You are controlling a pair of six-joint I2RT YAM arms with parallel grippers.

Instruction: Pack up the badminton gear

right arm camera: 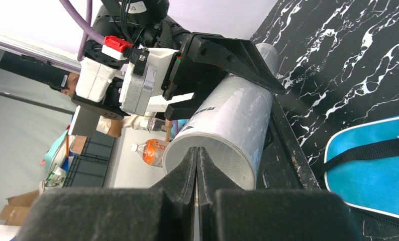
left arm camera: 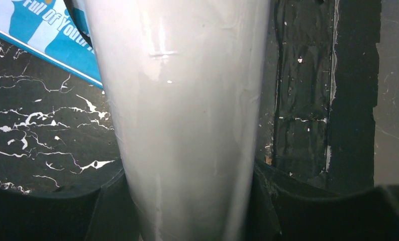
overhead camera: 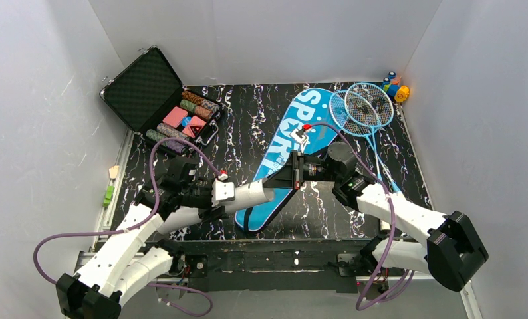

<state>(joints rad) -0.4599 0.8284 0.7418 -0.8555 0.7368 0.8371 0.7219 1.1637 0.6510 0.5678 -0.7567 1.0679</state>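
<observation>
Lying diagonally across a black, white-veined marble-pattern tabletop [overhead camera: 248, 113] is a big blue racket-shaped bag lettered SPORT [overhead camera: 294, 143], its narrow handle end pointing toward the robot. A black strap [right arm camera: 368, 150] crosses that end. Just over the bag's narrow end, lifted off the table, is a long white plastic tube [right arm camera: 232, 115], held roughly level and pointing from the left arm toward the right.

The left gripper [left arm camera: 187, 216] pinches this tube, one black finger pressed on each side of its smooth wall. The right gripper [right arm camera: 196, 155] meets the tube's open end head-on. Its two black fingers are pressed together, their tips at the rim of the round mouth, and nothing shows between them.

To the right of the bag's wide head, two thin blue-framed rackets [overhead camera: 364, 109] lie overlapped, with handles trailing toward the near edge. Beyond them, in the far corner, is a small orange-and-blue toy [overhead camera: 396, 88]. Left of the bag — well apart — a black hard case of coloured chips [overhead camera: 161, 100] lies with its lid propped open.
</observation>
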